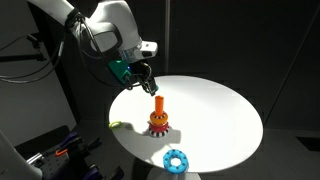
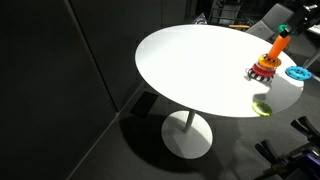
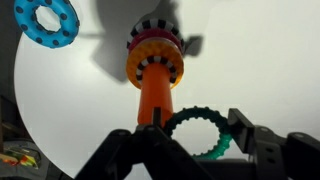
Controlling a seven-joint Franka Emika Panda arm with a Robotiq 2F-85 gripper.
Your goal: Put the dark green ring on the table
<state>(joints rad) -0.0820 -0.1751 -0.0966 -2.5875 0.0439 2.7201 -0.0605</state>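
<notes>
In the wrist view my gripper (image 3: 195,132) is shut on the dark green ring (image 3: 214,142), a toothed ring held roughly flat between the two fingers. It hangs just beside the top of an orange peg (image 3: 152,95), above the white table (image 3: 265,60). In an exterior view the gripper (image 1: 146,85) hovers over the peg stand (image 1: 158,120) near the table's edge (image 1: 225,110). The ring itself is small but can be made out in an exterior view. The peg (image 2: 277,47) and table (image 2: 190,70) also show in an exterior view.
The peg stand carries a red toothed ring (image 3: 155,42) and an orange ring (image 3: 155,68). A light blue ring (image 1: 176,159) (image 2: 296,72) (image 3: 47,22) lies flat on the table. A pale yellow-green ring (image 2: 263,106) lies near the table's rim.
</notes>
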